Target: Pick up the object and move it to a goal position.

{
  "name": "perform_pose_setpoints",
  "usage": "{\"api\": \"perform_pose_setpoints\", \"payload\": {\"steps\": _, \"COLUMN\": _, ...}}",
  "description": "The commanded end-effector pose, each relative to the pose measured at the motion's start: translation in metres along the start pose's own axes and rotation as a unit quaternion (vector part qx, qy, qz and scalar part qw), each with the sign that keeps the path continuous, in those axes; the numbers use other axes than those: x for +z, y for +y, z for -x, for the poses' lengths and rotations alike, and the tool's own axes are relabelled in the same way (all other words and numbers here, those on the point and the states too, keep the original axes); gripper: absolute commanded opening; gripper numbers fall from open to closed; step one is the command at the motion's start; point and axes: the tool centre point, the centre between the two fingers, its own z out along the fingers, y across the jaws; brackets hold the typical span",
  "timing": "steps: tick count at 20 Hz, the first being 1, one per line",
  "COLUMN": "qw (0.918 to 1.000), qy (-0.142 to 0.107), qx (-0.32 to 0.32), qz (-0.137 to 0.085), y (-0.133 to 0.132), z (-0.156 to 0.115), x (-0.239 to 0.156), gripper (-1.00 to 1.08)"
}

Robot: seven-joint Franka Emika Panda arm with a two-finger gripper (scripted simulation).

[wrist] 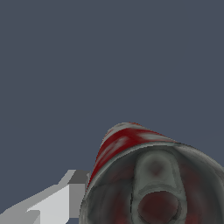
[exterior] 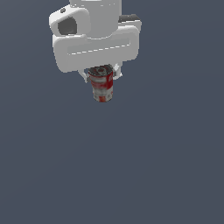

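The small cylindrical tin can (wrist: 144, 175) with red-and-white label and dark grey lid hangs clamped near its top in the white gripper (exterior: 101, 74), so a thin hold risks slipping over the grey floor (exterior: 153, 166).

plain dark blue-grey backdrop (exterior: 166, 166), flat, uniform, no markings, fills both views

No readable text showing anywhere. Red-and-white label on can (exterior: 103, 86) appearing only as blurred bands, lettering too smeared to make out. Can lid (wrist: 155, 192) bearing no legible marks.
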Motion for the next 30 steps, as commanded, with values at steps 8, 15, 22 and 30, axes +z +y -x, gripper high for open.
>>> {"api": "perform_pose_setpoints", "payload": {"steps": 8, "qw": 1.0, "qy": 0.001, "qx": 0.0, "qz": 0.001, "y": 0.013, "z": -0.009, "x": -0.057, "gripper": -1.0}}
{"api": "perform_pose_setpoints", "payload": {"steps": 15, "qw": 1.0, "qy": 0.001, "qx": 0.0, "qz": 0.001, "y": 0.02, "z": -0.015, "x": -0.086, "gripper": -1.0}}
{"api": "perform_pose_setpoints", "payload": {"steps": 22, "qw": 1.0, "qy": 0.001, "qx": 0.0, "qz": 0.001, "y": 0.024, "z": -0.018, "x": -0.101, "gripper": -1.0}}
{"api": "perform_pose_setpoints", "payload": {"steps": 30, "qw": 1.0, "qy": 0.001, "qx": 0.0, "qz": 0.001, "y": 0.026, "z": -0.02, "x": -0.108, "gripper": -1.0}}
